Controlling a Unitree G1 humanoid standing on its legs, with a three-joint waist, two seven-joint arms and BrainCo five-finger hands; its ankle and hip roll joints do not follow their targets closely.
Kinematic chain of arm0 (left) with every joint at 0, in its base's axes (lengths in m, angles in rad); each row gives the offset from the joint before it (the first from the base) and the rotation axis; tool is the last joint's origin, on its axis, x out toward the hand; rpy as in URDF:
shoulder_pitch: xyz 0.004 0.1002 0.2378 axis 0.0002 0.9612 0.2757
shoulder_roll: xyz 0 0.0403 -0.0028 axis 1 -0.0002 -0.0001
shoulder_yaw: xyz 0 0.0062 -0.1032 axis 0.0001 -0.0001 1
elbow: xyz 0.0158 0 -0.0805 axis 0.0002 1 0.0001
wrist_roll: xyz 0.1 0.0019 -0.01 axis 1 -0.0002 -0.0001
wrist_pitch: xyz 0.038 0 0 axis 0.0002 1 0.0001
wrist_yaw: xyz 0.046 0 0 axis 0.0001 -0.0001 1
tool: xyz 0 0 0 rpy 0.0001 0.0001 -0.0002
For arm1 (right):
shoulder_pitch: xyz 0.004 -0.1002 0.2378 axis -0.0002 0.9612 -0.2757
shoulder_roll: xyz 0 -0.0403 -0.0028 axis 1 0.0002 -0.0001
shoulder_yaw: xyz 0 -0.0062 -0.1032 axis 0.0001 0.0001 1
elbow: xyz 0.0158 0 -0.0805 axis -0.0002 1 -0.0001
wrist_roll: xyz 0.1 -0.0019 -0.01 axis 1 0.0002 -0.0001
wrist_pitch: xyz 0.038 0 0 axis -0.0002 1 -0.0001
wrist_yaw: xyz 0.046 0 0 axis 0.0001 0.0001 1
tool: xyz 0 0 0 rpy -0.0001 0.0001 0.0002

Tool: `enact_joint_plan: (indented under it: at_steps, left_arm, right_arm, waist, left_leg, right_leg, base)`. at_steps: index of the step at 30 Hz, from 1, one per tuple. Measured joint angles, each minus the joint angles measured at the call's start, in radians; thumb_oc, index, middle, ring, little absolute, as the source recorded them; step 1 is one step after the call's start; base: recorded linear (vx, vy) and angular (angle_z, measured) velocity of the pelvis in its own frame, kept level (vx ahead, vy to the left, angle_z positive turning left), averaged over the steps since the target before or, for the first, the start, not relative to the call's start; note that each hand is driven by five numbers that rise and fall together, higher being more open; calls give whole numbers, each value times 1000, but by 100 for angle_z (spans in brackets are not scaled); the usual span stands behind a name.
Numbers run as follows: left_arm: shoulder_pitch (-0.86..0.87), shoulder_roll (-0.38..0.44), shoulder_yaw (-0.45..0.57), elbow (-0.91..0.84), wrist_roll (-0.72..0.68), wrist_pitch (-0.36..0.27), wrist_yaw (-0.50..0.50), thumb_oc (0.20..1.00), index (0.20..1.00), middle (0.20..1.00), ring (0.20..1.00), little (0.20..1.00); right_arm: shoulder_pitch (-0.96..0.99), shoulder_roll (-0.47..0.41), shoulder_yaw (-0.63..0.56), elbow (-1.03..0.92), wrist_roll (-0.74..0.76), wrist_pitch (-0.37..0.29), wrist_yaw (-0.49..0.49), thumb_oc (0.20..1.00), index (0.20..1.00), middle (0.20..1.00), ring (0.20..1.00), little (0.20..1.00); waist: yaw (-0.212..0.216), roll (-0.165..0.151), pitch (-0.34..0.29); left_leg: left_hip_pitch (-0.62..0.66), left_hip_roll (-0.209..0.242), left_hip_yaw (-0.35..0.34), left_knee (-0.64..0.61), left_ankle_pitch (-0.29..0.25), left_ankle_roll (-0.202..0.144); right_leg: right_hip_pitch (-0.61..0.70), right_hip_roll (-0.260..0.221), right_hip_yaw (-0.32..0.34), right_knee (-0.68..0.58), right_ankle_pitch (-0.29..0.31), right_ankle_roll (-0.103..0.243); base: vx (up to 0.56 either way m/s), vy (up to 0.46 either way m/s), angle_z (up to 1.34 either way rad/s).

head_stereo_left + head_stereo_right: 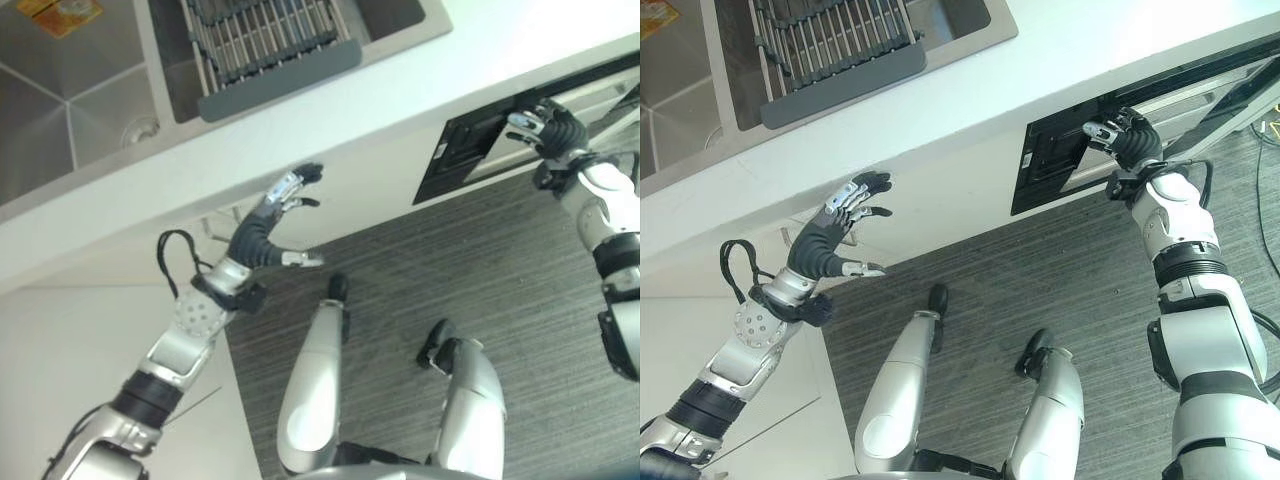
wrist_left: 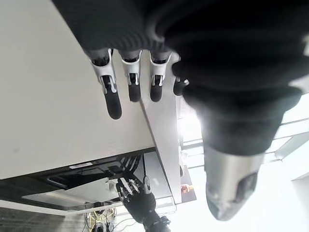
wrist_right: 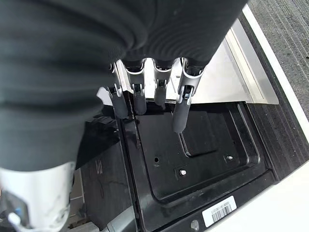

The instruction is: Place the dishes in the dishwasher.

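Left eye view looks down over a white counter (image 1: 420, 90) toward a grey ribbed floor (image 1: 450, 260). The right hand (image 1: 540, 128) reaches to the top edge of the dishwasher's (image 1: 1070, 155) black door, which sits under the counter's front edge and stands slightly ajar. In the right wrist view this hand's fingers (image 3: 179, 108) are nearly straight and relaxed, hanging over the black inner door panel (image 3: 193, 159) with nothing held; whether the tips touch the door edge cannot be told. The left hand (image 1: 280, 205) is raised in front of the white cabinet face below the counter, fingers spread and loosely bent, thumb apart, holding nothing. Farther back, a steel sink (image 1: 90, 100) is set into the counter, and a dark dish rack (image 1: 265, 45) with metal bars lies across one basin. Dishes cannot be made out on the rack or the counter.
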Motion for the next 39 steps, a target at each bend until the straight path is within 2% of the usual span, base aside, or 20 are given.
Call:
enact_joint_plan:
  at_steps: [3, 7, 11, 12, 13, 14, 15, 16, 19, 21, 23, 27, 29, 30, 32, 33, 35, 37, 39]
  left_arm:
    - [-4, 1, 0, 0, 0, 0, -3, 1000, 1000, 1000, 1000, 1000]
    - [-19, 0, -1, 3, -21, 16, -34, 1000, 1000, 1000, 1000, 1000]
    - [-11, -30, -22, 29, -39, 63, -86, 1000, 1000, 1000, 1000, 1000]
    - [-11, -30, -46, 49, -38, 86, -108, 1000, 1000, 1000, 1000, 1000]
    - [-13, -30, -54, 62, -38, 106, -134, 1000, 1000, 1000, 1000, 1000]
    - [-16, -31, -63, 79, -38, 113, -142, 1000, 1000, 1000, 1000, 1000]
    - [-9, -56, -83, 156, -37, 146, -183, 1000, 1000, 1000, 1000, 1000]
    - [17, -65, -99, 204, -35, 174, -198, 1000, 1000, 1000, 1000, 1000]
    - [30, -68, -168, 350, 55, 148, -208, 1000, 1000, 1000, 1000, 1000]
    - [97, -74, -208, 456, 83, 140, -192, 1000, 1000, 1000, 1000, 1000]
    - [128, -126, -193, 561, 83, 122, -166, 1000, 1000, 1000, 1000, 1000]
    - [176, -277, -114, 814, 103, 133, -139, 1000, 1000, 1000, 1000, 1000]
    - [211, -347, -65, 925, 103, 181, -153, 1000, 1000, 1000, 1000, 1000]
    - [214, -418, 34, 1071, 80, 239, -199, 1000, 1000, 1000, 1000, 1000]
    - [238, -472, 152, 1209, 28, 308, -240, 1000, 1000, 1000, 1000, 1000]
    - [246, -464, 207, 1243, 14, 339, -298, 1000, 1000, 1000, 1000, 1000]
    - [258, -421, 177, 1253, 6, 403, -373, 1000, 1000, 1000, 1000, 1000]
    - [270, -415, 197, 1252, -3, 443, -418, 1000, 1000, 1000, 1000, 1000]
    - [279, -413, 238, 1250, -72, 526, -456, 1000, 1000, 1000, 1000, 1000]
  right_arm:
    - [0, 3, -2, 10, 2, -2, 21, 1000, 1000, 1000, 1000, 1000]
    - [6, 51, -4, 23, 19, -3, 50, 1000, 1000, 1000, 1000, 1000]
    - [193, 148, -56, -55, 21, -51, 102, 1000, 1000, 1000, 1000, 1000]
    - [248, 190, -57, -47, 21, -43, 103, 1000, 1000, 1000, 1000, 1000]
    - [267, 219, -59, -28, 21, -42, 102, 1000, 1000, 1000, 1000, 1000]
    - [267, 225, -68, -15, 21, -42, 101, 1000, 1000, 1000, 1000, 1000]
    - [291, 253, -127, 25, 32, -55, 100, 1000, 1000, 1000, 1000, 1000]
    - [317, 255, -130, 31, 42, -58, 99, 1000, 1000, 1000, 1000, 1000]
    - [332, 246, -145, 49, 41, -91, 104, 1000, 1000, 1000, 1000, 1000]
    - [377, 252, -132, 67, 40, -93, 111, 1000, 1000, 1000, 1000, 1000]
    - [440, 256, -154, 67, 39, -112, 116, 1000, 1000, 1000, 1000, 1000]
    - [602, 316, -163, 70, 37, -123, 109, 1000, 1000, 1000, 1000, 1000]
    - [720, 365, -166, 75, 16, -133, 100, 1000, 1000, 1000, 1000, 1000]
    - [813, 395, -183, 89, -2, -146, 101, 1000, 1000, 1000, 1000, 1000]
    - [918, 421, -207, 127, -30, -149, 100, 1000, 1000, 1000, 1000, 1000]
    - [971, 426, -211, 168, -66, -156, 104, 1000, 1000, 1000, 1000, 1000]
    - [1021, 414, -211, 245, -102, -148, 107, 1000, 1000, 1000, 1000, 1000]
    - [1042, 413, -249, 274, -108, -146, 115, 1000, 1000, 1000, 1000, 1000]
    - [1075, 417, -253, 308, -110, -128, 142, 1000, 1000, 1000, 1000, 1000]
  waist:
    - [-1, -1, 0]
    - [-17, -3, -1]
    - [-21, -12, -5]
    - [-27, -11, -6]
    - [-51, -11, -7]
    - [-55, -10, -7]
    - [-64, -3, -7]
    - [-78, 3, -10]
    - [-98, 25, -19]
    - [-118, 30, -22]
    - [-122, 39, -28]
    - [-139, 32, -96]
    - [-162, 22, -148]
    - [-167, 14, -174]
    - [-179, -4, -228]
    - [-185, -16, -266]
    - [-205, -31, -292]
    - [-213, -35, -305]
    - [-213, -35, -317]
  left_leg:
    - [7, 1, -1, -13, 7, -2]
    - [61, 5, 2, -97, 46, -3]
    - [159, 16, 32, -237, 99, -3]
    - [178, 17, 44, -268, 110, -3]
    - [180, 17, 54, -290, 123, -2]
    - [188, 17, 63, -302, 133, -7]
    - [257, 11, 90, -352, 145, -3]
    - [308, 3, 102, -389, 148, 0]
    - [333, 5, 114, -426, 156, 8]
    - [405, 1, 131, -467, 166, 8]
    - [458, 6, 133, -497, 159, 14]
    - [505, 9, 151, -530, 161, 12]
    - [538, 11, 157, -562, 162, 10]
    - [582, 14, 169, -583, 166, 4]
    - [614, 13, 174, -593, 152, -1]
    - [621, 14, 177, -593, 146, 1]
    - [633, 13, 180, -597, 135, 7]
    - [638, 12, 185, -599, 129, 11]
    - [654, 13, 198, -599, 123, 9]
  right_leg:
    - [3, 2, -2, -5, 3, -2]
    - [39, 15, -7, -61, 25, -8]
    - [103, 39, -6, -162, 68, 6]
    - [116, 46, -3, -191, 85, 15]
    - [117, 49, -1, -219, 102, 19]
    - [120, 50, 4, -228, 112, 21]
    - [167, 49, 17, -271, 131, 31]
    - [215, 48, 17, -310, 141, 44]
    - [245, 53, 20, -369, 171, 51]
    - [311, 60, 21, -417, 189, 62]
    - [372, 66, 16, -461, 193, 66]
    - [410, 72, 17, -487, 191, 71]
    - [444, 82, 15, -526, 202, 75]
    - [494, 88, 13, -567, 212, 79]
    - [544, 96, 11, -618, 220, 86]
    - [556, 100, 10, -632, 222, 87]
    - [576, 101, 12, -646, 225, 89]
    - [581, 99, 14, -649, 226, 86]
    - [596, 100, 16, -654, 224, 82]
  base:
    - [-41, -38, 1]
    - [-43, -9, -1]
    - [-60, 5, -12]
    - [-63, 25, -19]
    - [-67, 53, -18]
    - [-48, 52, -27]
    - [-136, 63, -29]
    - [-72, 38, -22]
    - [-37, 49, -7]
    - [-10, 8, -15]
    - [27, -6, -2]
    - [18, 15, -5]
    - [57, 39, -7]
    - [74, 55, -13]
    - [48, 45, -7]
    - [29, 43, -2]
    - [26, 52, -5]
    - [36, 40, -6]
    - [46, 19, -4]
